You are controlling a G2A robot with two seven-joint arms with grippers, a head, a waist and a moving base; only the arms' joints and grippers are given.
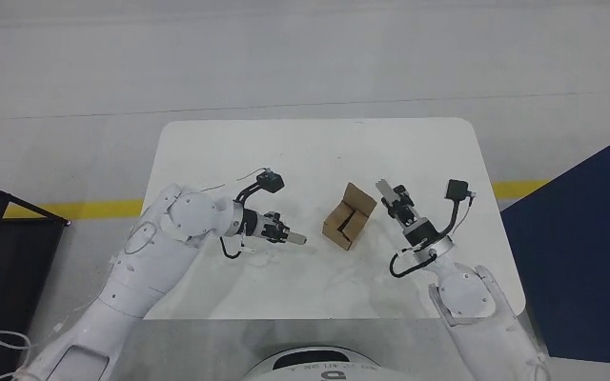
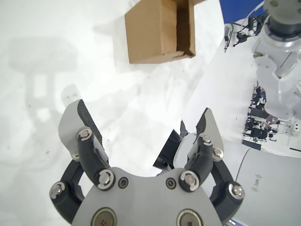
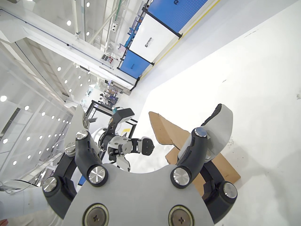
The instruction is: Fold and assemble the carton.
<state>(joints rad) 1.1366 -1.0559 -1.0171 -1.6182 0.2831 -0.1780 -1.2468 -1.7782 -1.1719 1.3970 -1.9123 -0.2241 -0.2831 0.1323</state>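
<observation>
While the carton [image 1: 348, 217] sits near the middle of the white tabletop [image 1: 286, 152], it lies between the two arms, partly folded up. It's brown cardboard w/ one flap standing up on the side toward the right arm. In the left wrist view the carton [image 2: 160, 26] shows a closed face and, beside it, a dark open gap where the panels don't meet.

Left pincer [image 1: 295, 238]: low over the tabletop, pointed at the carton but apart from it, w/ bare white surface between. In its own view the left pincer [image 2: 143, 109] is spread wide, ribbed pads facing each other, nothing between them, touching nothing.

Right pincer [image 1: 389, 193]: just beside the raised flap on the carton's far side from the left arm. In its own view the right pincer [image 3: 150, 109] is also spread wide, w/ nothing gripped. One finger sits in front of the carton [image 3: 225, 168], the flap edge showing between the fingers. Can't tell whether that finger actually touches the cardboard.
</observation>
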